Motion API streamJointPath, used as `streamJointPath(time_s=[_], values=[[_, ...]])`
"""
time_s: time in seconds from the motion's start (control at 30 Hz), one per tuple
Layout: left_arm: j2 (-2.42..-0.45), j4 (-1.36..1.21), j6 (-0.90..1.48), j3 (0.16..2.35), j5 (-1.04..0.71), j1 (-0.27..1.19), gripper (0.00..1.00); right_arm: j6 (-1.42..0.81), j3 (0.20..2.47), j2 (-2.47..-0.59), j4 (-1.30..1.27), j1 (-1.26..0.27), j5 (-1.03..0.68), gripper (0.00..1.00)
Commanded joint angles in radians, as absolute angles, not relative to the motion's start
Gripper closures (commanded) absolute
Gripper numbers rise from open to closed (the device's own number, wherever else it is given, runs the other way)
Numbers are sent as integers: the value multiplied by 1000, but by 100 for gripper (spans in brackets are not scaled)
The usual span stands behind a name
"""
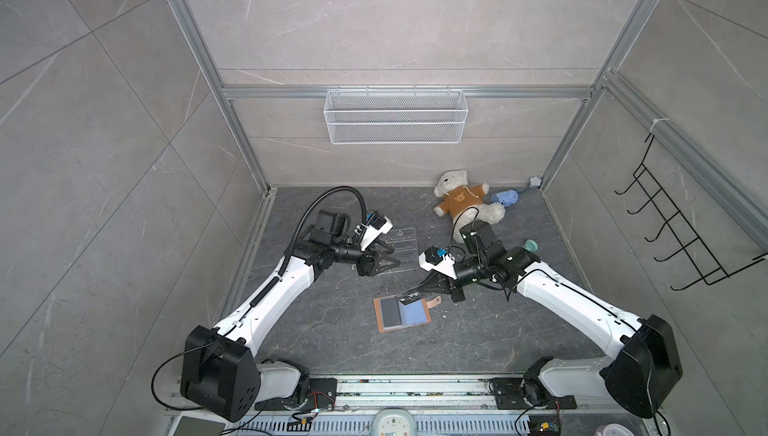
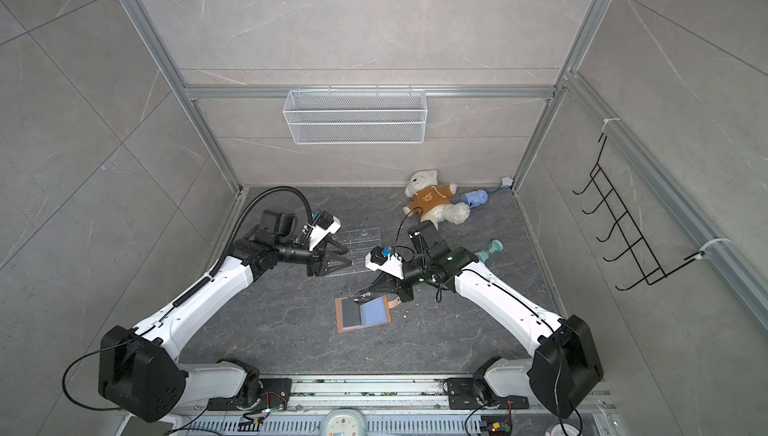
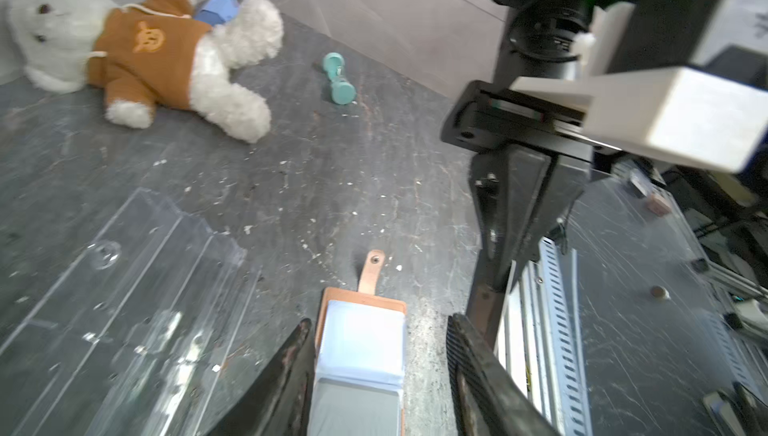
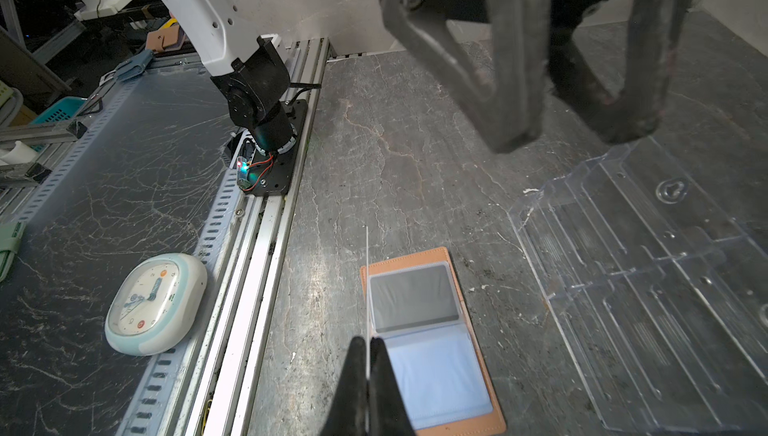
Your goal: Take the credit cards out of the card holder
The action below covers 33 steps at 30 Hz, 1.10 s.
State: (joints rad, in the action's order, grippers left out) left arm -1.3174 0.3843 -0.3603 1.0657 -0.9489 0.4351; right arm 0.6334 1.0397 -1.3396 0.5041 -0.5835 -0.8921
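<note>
The tan leather card holder (image 1: 409, 314) lies open flat on the veined dark table (image 1: 332, 342), with a grey credit card (image 1: 390, 311) under its glossy sleeve. At the holder's 12 o'clock the right gripper (image 1: 419, 290) pinches a thin black Vip credit card (image 1: 410, 297), which only the right wrist view shows edge-on (image 4: 367, 284). The left gripper (image 1: 395, 256), half-spread and empty, hovers over the clear ribbed rack (image 1: 406, 242) at 11 o'clock.

Soft, even light from above filled both top views. My arms threw only faint shadows on the table (image 1: 478, 330), and the wide lens stretched the walls toward the edges. The left wrist view was smeared with blur, the teddy bear (image 3: 124, 52) fuzzy and a white camera housing (image 3: 665, 122) nearly blown out. The right wrist view was dimmer. There my left pincer (image 4: 569, 135) loomed out of focus, the clear rack (image 4: 665, 288) glinted, and the credit card (image 4: 367, 280) showed edge-on as a thin white line.
</note>
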Motion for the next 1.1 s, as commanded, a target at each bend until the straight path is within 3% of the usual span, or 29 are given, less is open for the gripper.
streamJointPath(time_s=[0.0, 0.73, 0.87, 0.97, 1.07], values=[[-1324, 388, -482, 1075, -1047, 474, 48, 655, 1039, -1317, 500, -587, -890, 100], [-1408, 458, -541, 1026, -1022, 607, 49, 658, 1037, -1331, 507, -587, -885, 100], [-1419, 458, -557, 1030, -1011, 611, 59, 660, 1038, -1329, 509, -587, -883, 100], [-1422, 461, -567, 1029, -1002, 614, 79, 660, 1035, -1328, 511, -586, -883, 100], [-1417, 462, -575, 1030, -997, 613, 93, 658, 1032, -1330, 511, -586, -885, 100]])
